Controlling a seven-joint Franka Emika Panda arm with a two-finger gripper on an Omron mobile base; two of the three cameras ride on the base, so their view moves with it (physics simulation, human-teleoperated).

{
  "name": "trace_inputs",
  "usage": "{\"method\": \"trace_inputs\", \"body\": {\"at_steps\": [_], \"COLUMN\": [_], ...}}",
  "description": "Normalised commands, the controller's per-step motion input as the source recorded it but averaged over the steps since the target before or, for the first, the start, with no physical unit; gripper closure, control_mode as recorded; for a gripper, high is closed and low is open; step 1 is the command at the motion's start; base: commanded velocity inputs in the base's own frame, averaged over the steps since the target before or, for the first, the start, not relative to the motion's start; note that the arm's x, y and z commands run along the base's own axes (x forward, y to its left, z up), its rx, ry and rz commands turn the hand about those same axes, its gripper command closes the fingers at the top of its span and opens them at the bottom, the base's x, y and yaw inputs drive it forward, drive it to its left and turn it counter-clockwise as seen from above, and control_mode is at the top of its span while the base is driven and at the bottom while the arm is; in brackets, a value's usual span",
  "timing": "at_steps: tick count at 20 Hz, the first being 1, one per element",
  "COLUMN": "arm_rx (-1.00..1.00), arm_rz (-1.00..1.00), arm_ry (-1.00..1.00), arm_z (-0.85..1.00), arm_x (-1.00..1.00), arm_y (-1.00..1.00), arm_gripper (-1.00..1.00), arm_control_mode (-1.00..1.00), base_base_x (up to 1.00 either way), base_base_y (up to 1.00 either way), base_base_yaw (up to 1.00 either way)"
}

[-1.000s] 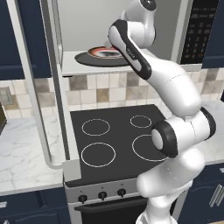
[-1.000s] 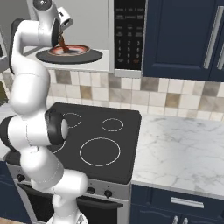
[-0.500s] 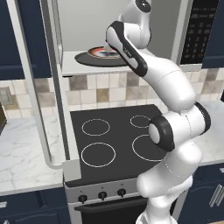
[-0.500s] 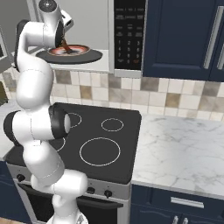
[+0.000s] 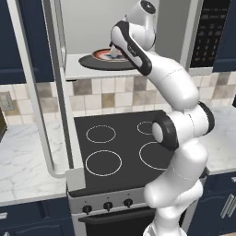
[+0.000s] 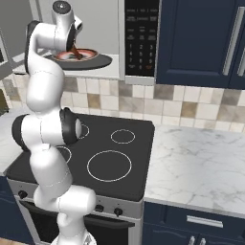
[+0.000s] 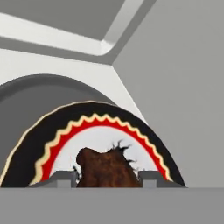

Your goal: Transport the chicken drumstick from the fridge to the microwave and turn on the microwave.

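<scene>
The microwave (image 5: 209, 32) (image 6: 141, 33) hangs above the stove with its door (image 5: 50, 69) swung open to the left. Inside, a white plate (image 5: 102, 54) (image 6: 86, 52) (image 7: 65, 131) with an orange-red rim rests on the black turntable (image 5: 99, 62) (image 6: 93, 62) (image 7: 26, 100). My gripper (image 5: 115, 50) (image 6: 74, 48) (image 7: 108, 179) reaches into the cavity, shut on the dark reddish-brown chicken drumstick (image 6: 75, 51) (image 7: 107, 168). The drumstick hangs just over the plate's middle; whether it touches the plate I cannot tell. The fridge is out of view.
Below the microwave lies a black four-ring stovetop (image 5: 120, 143) (image 6: 103, 153). A marble counter (image 6: 201, 162) runs to its right under navy cabinets (image 6: 201, 38). The open door juts out over the stove's left side, beside my arm.
My arm's upper links have shifted slightly. The hand stays inside the microwave over the plate, still shut on the drumstick.
</scene>
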Motion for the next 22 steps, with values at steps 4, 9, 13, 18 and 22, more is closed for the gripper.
{"method": "trace_inputs", "body": {"at_steps": [4, 9, 13, 18, 22], "arm_rx": [-0.09, -0.10, -0.10, -0.07, -0.02], "arm_rz": [0.07, 0.08, 0.07, 0.05, 0.04], "arm_ry": [0.08, 0.04, 0.05, 0.03, 0.04], "arm_z": [0.00, 0.00, 0.00, 0.00, 0.00], "arm_x": [0.31, 0.33, 0.26, 0.24, 0.21], "arm_y": [0.05, 0.03, 0.08, 0.16, 0.18], "arm_gripper": [1.00, 1.00, 1.00, 1.00, 1.00], "arm_control_mode": [-1.00, -1.00, -1.00, -1.00, -1.00], "base_base_x": [0.00, 0.00, 0.00, 0.00, 0.00], "base_base_y": [0.00, 0.00, 0.00, 0.00, 0.00], "base_base_yaw": [0.00, 0.00, 0.00, 0.00, 0.00]}}
